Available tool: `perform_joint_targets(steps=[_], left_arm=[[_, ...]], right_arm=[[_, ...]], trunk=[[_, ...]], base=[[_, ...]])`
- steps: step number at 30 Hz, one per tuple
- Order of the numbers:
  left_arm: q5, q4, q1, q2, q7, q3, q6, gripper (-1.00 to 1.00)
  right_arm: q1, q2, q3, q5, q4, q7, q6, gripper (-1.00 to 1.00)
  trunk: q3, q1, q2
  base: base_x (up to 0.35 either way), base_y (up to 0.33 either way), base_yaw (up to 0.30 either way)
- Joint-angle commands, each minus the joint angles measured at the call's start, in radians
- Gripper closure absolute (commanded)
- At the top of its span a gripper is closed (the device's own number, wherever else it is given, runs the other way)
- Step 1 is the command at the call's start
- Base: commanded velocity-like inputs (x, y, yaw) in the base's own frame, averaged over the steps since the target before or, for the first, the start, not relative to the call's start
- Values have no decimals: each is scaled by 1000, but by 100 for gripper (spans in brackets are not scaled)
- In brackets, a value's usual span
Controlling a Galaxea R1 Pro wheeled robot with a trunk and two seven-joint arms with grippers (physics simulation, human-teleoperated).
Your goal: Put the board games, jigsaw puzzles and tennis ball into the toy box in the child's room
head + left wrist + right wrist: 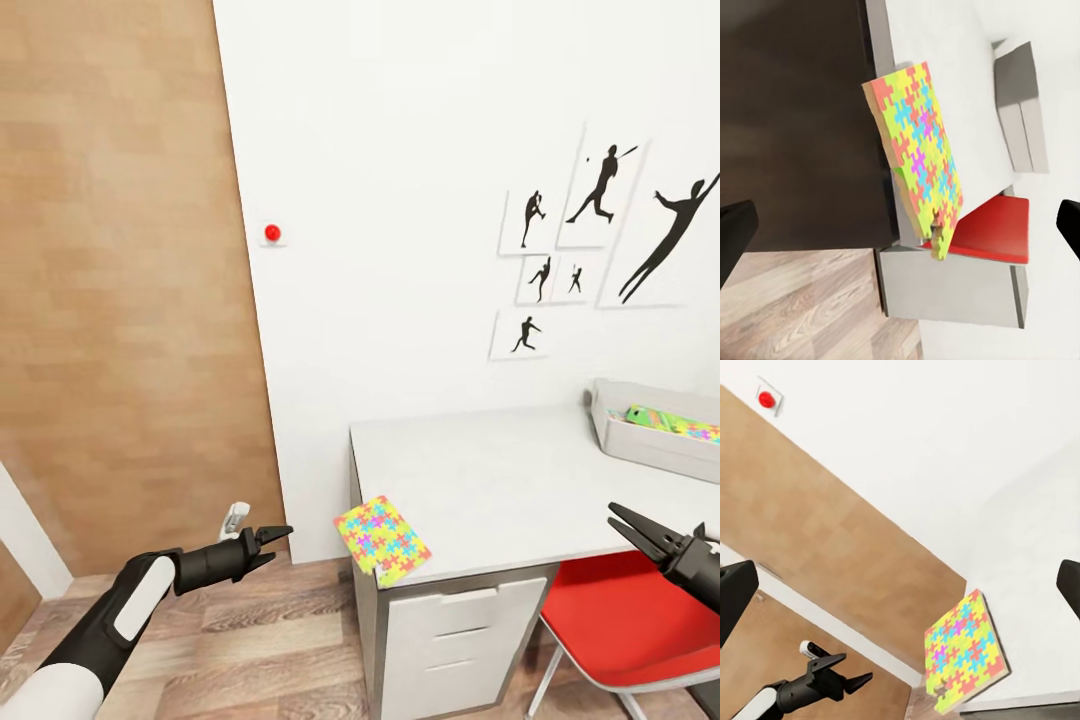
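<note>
Both tools gape empty — left tool (pixel 281 545), right tool (pixel 622 524) — jigsaw puzzle (pixel 381 539) overhangs table (pixel 500 490) corner.

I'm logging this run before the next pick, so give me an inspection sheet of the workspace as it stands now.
Surface: pale grey table, mostly bare.
Job's things: jigsaw puzzle lies at the table's near left corner, overhanging the edge; toy box at the far right holds a green-edged box and other colourful items.
Clutter: nothing seen.
Grippers: left gripper open, empty, off the table beside the puzzle; right gripper open, empty, over the table's front edge.
Cables: nothing seen.
Surroundings: red chair under the table, drawers, wooden door, silhouette wall pictures, red wall button.
</note>
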Motion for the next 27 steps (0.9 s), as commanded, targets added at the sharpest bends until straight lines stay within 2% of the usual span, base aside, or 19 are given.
perform_joint_targets(steps=[1, 10, 16, 24, 27], left_arm=[[4, 0, -1, 1, 0, -2, 4, -100], [0, 0, -1, -8, 3, -4, 0, -100], [-2, 0, -1, -13, 2, -4, 0, -100], [0, 0, -1, -12, -1, -4, 4, -100], [1, 0, -1, -21, 1, -6, 2, -100]], right_arm=[[-1, 0, -1, 1, -3, 6, 4, -100], [-1, -5, 3, -8, -32, 40, 29, -100], [-1, -4, -7, -8, -33, 43, 83, -100], [-1, -2, -8, -6, -34, 41, 81, -100], [-1, -1, -9, -5, -34, 41, 83, -100]], trunk=[[-4, 4, -8], [-33, 38, -71], [-51, 61, -113], [-76, 92, -169], [-86, 104, -190]], base=[[0, 0, 1], [0, 0, 0], [0, 0, 0], [0, 0, 0], [0, 0, 0]])
